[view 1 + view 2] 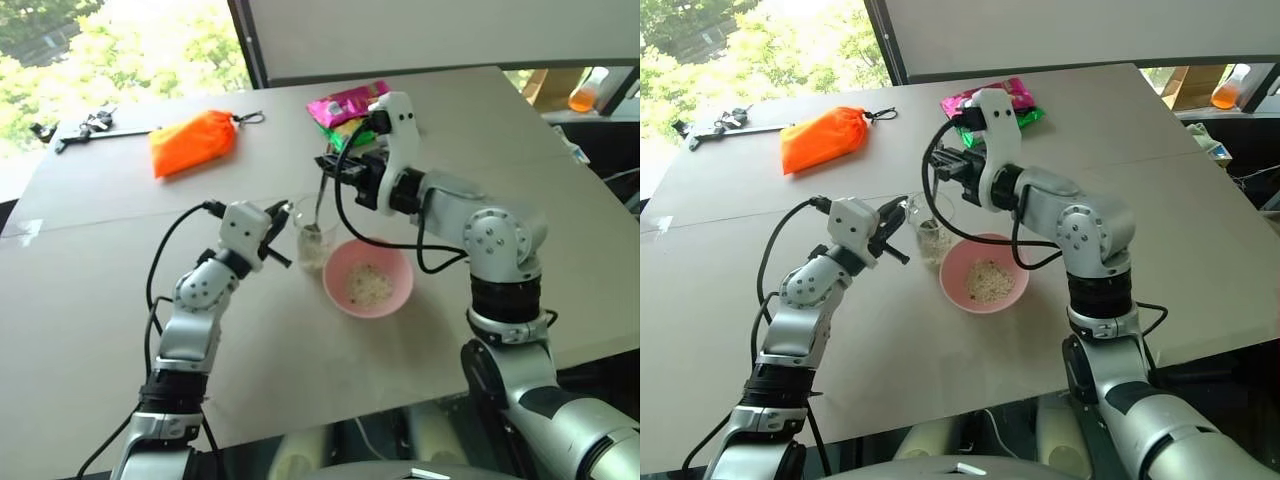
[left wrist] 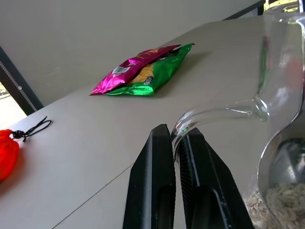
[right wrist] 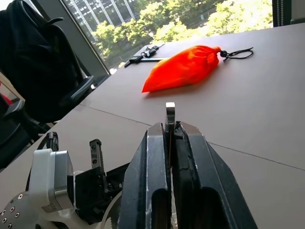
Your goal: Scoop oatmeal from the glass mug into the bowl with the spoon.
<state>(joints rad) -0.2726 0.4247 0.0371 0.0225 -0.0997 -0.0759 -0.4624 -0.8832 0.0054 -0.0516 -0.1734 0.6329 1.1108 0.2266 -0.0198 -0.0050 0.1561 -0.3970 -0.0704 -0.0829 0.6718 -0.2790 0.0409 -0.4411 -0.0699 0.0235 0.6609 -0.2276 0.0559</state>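
1. Right now my left fingers [image 2: 175, 157] are pressed together on the thin handle of the glass mug [image 1: 311, 240], pinching it so the mug stays upright and steady on the table [image 1: 120, 300] while I dig into it.
2. My right fingers [image 3: 170, 143] are clamped on the top of the spoon [image 1: 318, 205] handle; its end pokes out just past my fingertips. I hold it nearly upright from above, which I judge lets the spoon's bowl reach down through the narrow mouth.
3. Below my right fingers the spoon hangs into the mug, its tip down among the oatmeal [image 2: 286, 200] at the bottom.
4. Just beside the mug, on the far side from my left fingers, sits the bowl [image 1: 368, 277], pink, already carrying a small heap of flakes. It lies close under my right fingers, so I judge the carry across will be short.
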